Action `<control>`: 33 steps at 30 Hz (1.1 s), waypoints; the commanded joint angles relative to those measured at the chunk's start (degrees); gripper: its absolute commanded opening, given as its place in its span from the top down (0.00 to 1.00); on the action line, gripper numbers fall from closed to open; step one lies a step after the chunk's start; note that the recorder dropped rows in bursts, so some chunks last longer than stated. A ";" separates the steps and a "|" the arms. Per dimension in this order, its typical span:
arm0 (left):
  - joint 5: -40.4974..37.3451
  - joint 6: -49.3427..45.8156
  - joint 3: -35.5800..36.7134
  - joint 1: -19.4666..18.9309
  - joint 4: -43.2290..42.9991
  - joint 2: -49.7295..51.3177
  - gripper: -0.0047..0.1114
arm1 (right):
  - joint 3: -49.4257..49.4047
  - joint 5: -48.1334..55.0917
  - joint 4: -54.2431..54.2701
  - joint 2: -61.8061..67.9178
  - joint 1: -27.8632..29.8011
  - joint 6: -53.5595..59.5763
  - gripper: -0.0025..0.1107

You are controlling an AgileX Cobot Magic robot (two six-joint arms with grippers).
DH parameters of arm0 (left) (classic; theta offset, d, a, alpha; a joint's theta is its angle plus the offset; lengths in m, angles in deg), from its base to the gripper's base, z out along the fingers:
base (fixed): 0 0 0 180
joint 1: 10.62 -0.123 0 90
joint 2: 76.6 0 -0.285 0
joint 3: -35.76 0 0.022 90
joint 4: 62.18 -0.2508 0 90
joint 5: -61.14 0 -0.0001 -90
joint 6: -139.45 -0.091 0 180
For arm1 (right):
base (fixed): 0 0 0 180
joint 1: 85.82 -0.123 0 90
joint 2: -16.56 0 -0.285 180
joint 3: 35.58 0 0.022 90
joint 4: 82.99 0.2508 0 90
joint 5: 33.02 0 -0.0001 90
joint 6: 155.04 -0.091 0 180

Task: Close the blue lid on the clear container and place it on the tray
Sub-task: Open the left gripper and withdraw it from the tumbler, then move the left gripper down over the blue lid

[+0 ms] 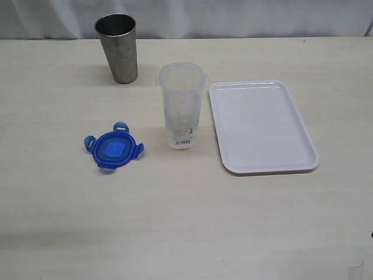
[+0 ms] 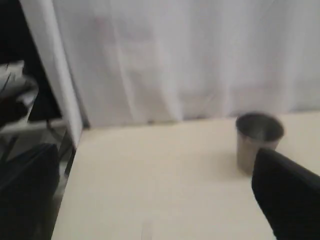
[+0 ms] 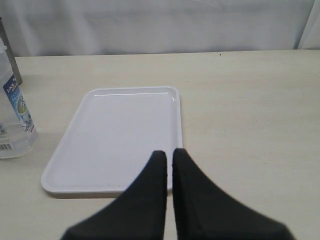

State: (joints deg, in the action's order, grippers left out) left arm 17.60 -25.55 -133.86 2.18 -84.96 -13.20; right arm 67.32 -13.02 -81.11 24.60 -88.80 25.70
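The right gripper hovers well short of the tray, fingers apparently closed. The clear container stands beside the tray.

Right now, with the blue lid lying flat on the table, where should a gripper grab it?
Probably from straight above: the blue lid lies flat and low on the table, leaving little side wall to reach. Pinch across two opposite rim edges, between the four clip tabs that splay outward.

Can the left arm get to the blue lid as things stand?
Probably yes. The blue lid lies flat on the left side of the table, apart from the clear container and the metal tumbler, nothing over it. The arm is outside the exterior view, so reach is unsure.
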 commanded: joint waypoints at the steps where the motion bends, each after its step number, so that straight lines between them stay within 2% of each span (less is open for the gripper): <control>1: -22.03 -2.68 -8.87 -0.09 4.83 13.83 0.12 | -0.12 -0.22 0.26 -0.26 0.22 -0.06 0.94; 4: -25.28 -4.51 -9.27 -0.09 11.95 20.06 0.12 | -0.12 -0.22 0.26 -0.26 0.22 -0.06 0.94; 11: -21.51 -6.31 -9.27 0.01 23.26 31.19 0.12 | -0.12 -0.22 0.26 -0.26 0.22 -0.06 0.94; 16: -16.89 -5.71 -8.80 3.72 22.13 36.52 0.16 | -0.12 -0.22 0.26 -0.26 0.22 -0.06 0.94; 21: -9.39 -3.02 -6.74 6.93 22.03 38.90 0.36 | -0.12 -0.22 0.26 -0.26 0.22 -0.06 0.94; 25: -6.86 -2.77 -5.94 6.94 22.43 38.90 0.48 | -0.12 -0.22 0.26 -0.26 0.22 -0.06 0.94; 29: -9.11 -2.77 -5.28 6.94 22.43 38.90 0.51 | -0.12 -0.22 0.26 -0.26 0.22 -0.06 0.94; 33: -6.45 -2.91 -0.87 6.94 22.01 38.90 0.51 | -0.12 -0.22 0.26 -0.26 0.22 -0.06 0.94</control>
State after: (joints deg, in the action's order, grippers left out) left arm 9.36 -28.84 -137.67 8.87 -62.65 25.71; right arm 67.32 -13.02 -81.11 24.60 -88.80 25.70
